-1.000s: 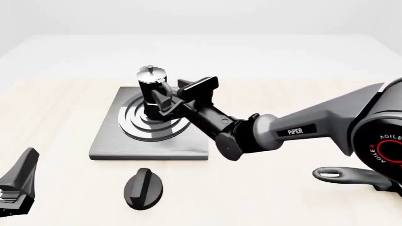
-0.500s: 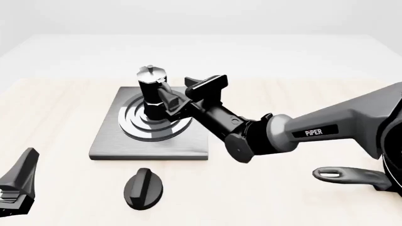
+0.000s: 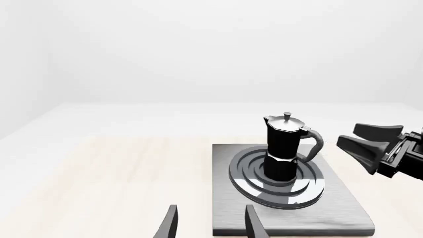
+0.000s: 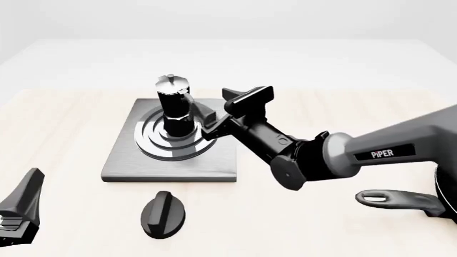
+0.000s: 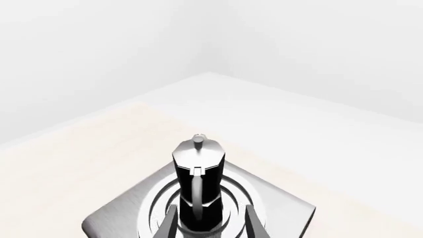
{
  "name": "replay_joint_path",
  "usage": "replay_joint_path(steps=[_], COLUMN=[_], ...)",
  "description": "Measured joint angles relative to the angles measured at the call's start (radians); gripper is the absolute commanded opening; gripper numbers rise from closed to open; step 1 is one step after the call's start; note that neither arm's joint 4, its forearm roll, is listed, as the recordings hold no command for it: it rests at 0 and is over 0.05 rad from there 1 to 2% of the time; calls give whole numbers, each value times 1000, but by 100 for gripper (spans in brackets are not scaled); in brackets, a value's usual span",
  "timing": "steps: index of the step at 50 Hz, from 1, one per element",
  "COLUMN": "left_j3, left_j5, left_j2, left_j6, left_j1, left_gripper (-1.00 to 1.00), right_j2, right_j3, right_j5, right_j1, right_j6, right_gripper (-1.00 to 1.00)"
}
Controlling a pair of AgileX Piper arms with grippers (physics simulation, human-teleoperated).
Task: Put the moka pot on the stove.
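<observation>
The small black faceted moka pot [image 4: 173, 107] stands upright on the silver rings of the flat grey square stove [image 4: 171, 162]. The right gripper [image 4: 220, 119], jaws open and empty, sits just beside its handle. The left gripper [image 3: 209, 224] is open.

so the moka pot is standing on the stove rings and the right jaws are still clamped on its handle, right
Not quite. The moka pot does stand upright on the stove rings, but the right gripper is not clamped on its handle: its jaws are open and clear of the pot. The left wrist view shows the gap between them and the handle.
</observation>
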Motion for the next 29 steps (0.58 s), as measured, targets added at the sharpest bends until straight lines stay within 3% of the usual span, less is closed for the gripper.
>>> replay_joint_path(steps=[29], left_j3=[0], left_j5=[0], left_j2=[0], left_j6=[0], left_j1=[0], left_gripper=[100], right_j2=[-97], right_j3=[126], right_j5=[-43], right_j1=[-55], right_j6=[-7], right_gripper=[100])
